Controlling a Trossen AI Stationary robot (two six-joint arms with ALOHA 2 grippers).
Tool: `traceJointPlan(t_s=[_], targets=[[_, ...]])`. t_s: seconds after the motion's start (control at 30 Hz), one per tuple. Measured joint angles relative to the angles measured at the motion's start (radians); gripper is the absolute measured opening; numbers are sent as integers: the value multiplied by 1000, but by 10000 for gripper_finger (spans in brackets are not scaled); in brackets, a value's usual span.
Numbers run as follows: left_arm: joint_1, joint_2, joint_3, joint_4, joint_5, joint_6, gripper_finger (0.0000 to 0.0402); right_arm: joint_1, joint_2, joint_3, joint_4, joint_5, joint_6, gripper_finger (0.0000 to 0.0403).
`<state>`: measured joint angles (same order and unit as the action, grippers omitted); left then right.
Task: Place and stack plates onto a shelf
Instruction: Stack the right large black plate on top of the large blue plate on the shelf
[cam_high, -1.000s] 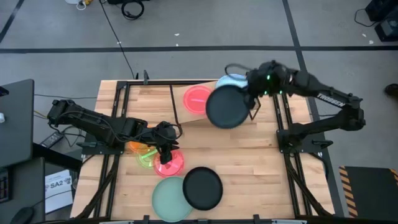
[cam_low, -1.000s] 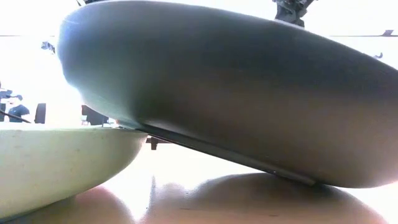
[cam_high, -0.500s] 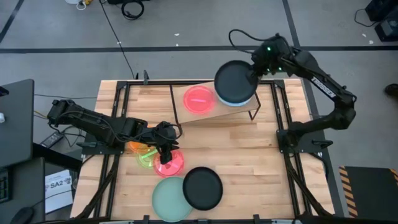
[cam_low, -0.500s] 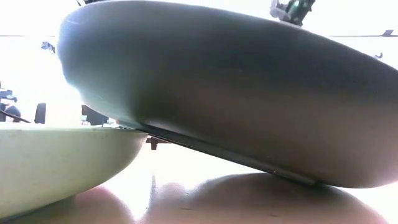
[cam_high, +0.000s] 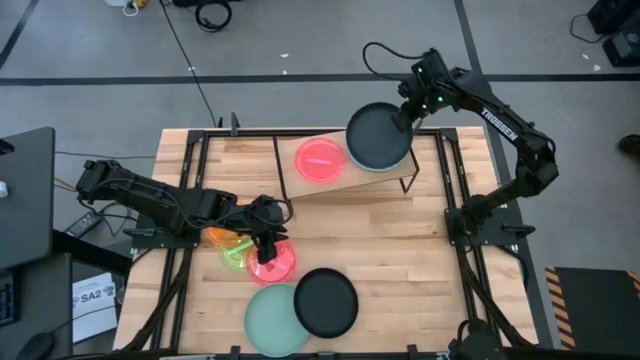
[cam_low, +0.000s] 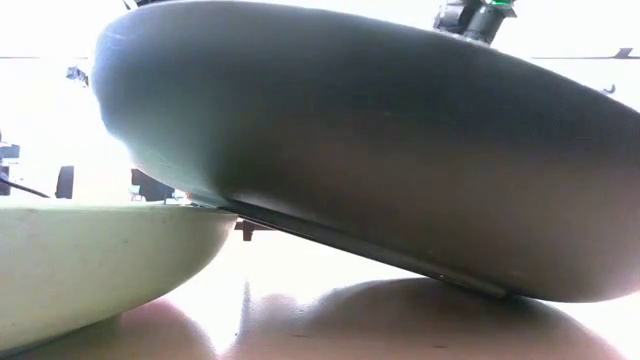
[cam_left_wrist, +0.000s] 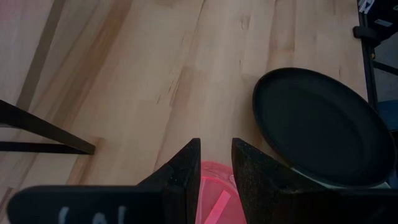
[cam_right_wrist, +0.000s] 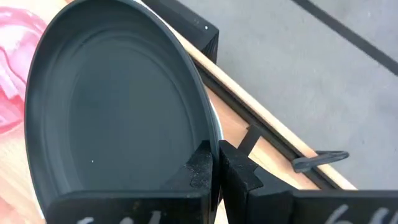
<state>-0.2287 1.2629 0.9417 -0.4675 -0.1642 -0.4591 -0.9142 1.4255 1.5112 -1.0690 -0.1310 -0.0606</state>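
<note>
Left of centre in the high view, your left gripper (cam_high: 265, 243) hovers well above the red plate (cam_high: 271, 262), just beside the neon-green plate (cam_high: 235, 252) and orange plate (cam_high: 219, 237). In the left wrist view the red plate shows below, between its part-open fingers; they are not pinching it. Risk: if they go down and close off the rim, the thin plate skids into the neighbours.

Lower centre, the mint-green plate (cam_high: 270, 318) lies partly under a black plate (cam_high: 325, 301), untouched. The overlap means lifting the black one carelessly could drag the mint one toward the table edge.

Upper centre, the shelf (cam_high: 340, 180) carries the pink plate (cam_high: 320, 159) on its left half.

Upper right, your right gripper (cam_high: 404, 118) is pressed together on the rim of the second black plate (cam_high: 377, 137), held over the shelf's right half. A pale sliver under its lower edge looks like the light-blue plate (cam_high: 385, 166), mostly hidden.

Judgement: the board slants, so releasing before the plate seats flat could let it slide off. Also, an off-centre drop may overhang the shelf's far edge or nudge the pink plate.
</note>
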Motion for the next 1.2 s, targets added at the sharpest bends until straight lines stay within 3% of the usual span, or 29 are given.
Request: traceJointPlan(t_s=[0.33,1.2], targets=[[0,0,0,0,0,0,96,-8,47,0,-67,-13,-13,23],[0,0,0,0,0,0,96,-8,76,0,-44,-54,-11,27]])
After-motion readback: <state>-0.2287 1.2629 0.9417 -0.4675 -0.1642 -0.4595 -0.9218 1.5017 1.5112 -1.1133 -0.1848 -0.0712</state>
